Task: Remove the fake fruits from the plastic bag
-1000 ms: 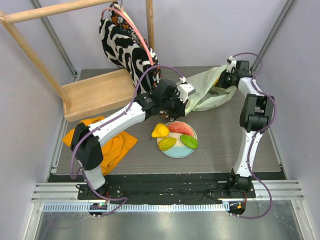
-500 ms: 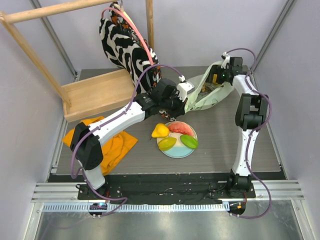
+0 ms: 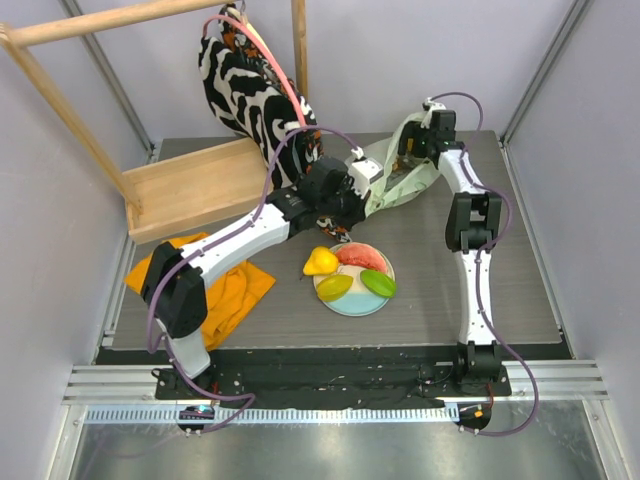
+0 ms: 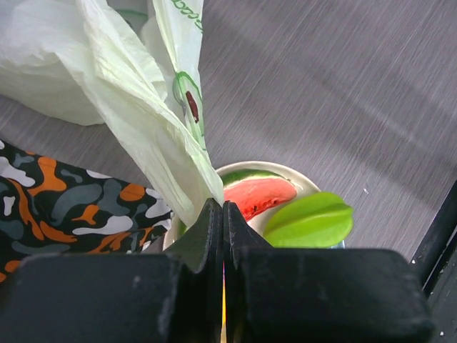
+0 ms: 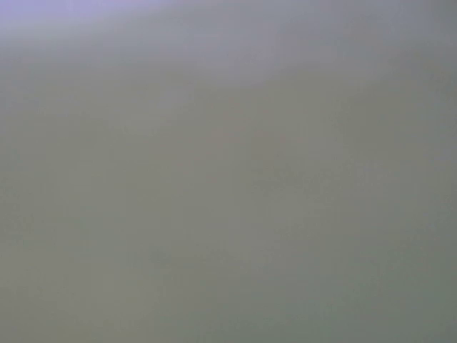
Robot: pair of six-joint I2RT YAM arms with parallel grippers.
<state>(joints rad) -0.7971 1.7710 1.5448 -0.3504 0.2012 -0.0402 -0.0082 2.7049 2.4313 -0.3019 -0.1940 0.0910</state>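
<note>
Top view first. Seeing the left pincer (image 3: 366, 192) clamped on the near end of the bag (image 3: 400, 182), out at the far middle of the surface (image 3: 500, 270). Spotting the right pincer (image 3: 408, 152) nosed into the bag's far side, tips lost in the plastic. Honestly can't tell from here whether open or closed. Can't make out what's inside the bag either.

Got four fruits out of the bag, nearer the arms, well apart from it:
- pear (image 3: 320, 262) touching the left rim of the plate (image 3: 345, 308)
- watermelon slice (image 3: 362, 256) at the plate's back
- yellowish oval (image 3: 335, 287) front left
- green oval (image 3: 380, 284) front right

Also seeing a zebra bag (image 3: 245, 90) hanging from a wooden frame (image 3: 60, 100) back left, plus an orange cloth (image 3: 235, 290) under the left arm.

Left wrist next. Looking at the left pincer (image 4: 223, 214) shut tight, with a fold of bag (image 4: 128, 93) trapped between the fingers and running up and to the left. Just past the tips, catching the watermelon slice (image 4: 258, 196) and green oval (image 4: 310, 220) on the plate (image 4: 285, 170). Camo cloth (image 4: 64, 200) off at the left edge.

Right wrist last. Nothing but flat grey-green blur. No way to pick out fingers, bag or fruit, so no help on the right pincer.
</note>
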